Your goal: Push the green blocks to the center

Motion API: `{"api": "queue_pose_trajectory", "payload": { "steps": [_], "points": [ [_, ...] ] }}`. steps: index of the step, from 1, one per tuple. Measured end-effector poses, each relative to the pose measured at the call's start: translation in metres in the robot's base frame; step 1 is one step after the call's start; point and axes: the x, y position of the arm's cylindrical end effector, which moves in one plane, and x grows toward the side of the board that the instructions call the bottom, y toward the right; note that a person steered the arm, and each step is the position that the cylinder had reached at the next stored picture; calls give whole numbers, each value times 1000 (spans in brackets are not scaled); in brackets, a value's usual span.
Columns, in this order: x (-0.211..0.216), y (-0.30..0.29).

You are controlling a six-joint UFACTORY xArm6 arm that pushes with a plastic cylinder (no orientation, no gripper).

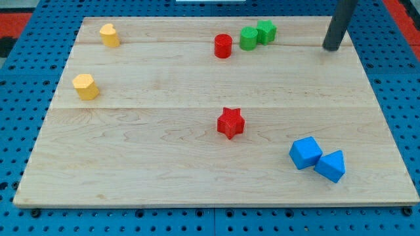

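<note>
Two green blocks sit touching near the view's top, right of centre: a green cylinder and, just right of it, a green angular block. A red cylinder stands just left of the green cylinder. My tip rests on the board at the top right, well to the right of the green blocks and apart from them.
A red star lies near the board's middle. Two blue blocks, a cube and a wedge-like one, touch at the bottom right. Two yellow blocks stand at the left, one at the top, one lower. The wooden board's edge runs along the bottom.
</note>
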Motion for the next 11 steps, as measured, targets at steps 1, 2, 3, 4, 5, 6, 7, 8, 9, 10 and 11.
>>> {"api": "queue_pose_trajectory", "payload": {
  "steps": [1,2,3,4,5,6,7,8,9,10,11],
  "points": [
    [-64,-3],
    [-64,-38],
    [-43,-96],
    [-35,-159],
    [5,-204],
    [34,-241],
    [57,-251],
    [29,-240],
    [3,-231],
    [90,-187],
    [118,-241]
  ]
}}
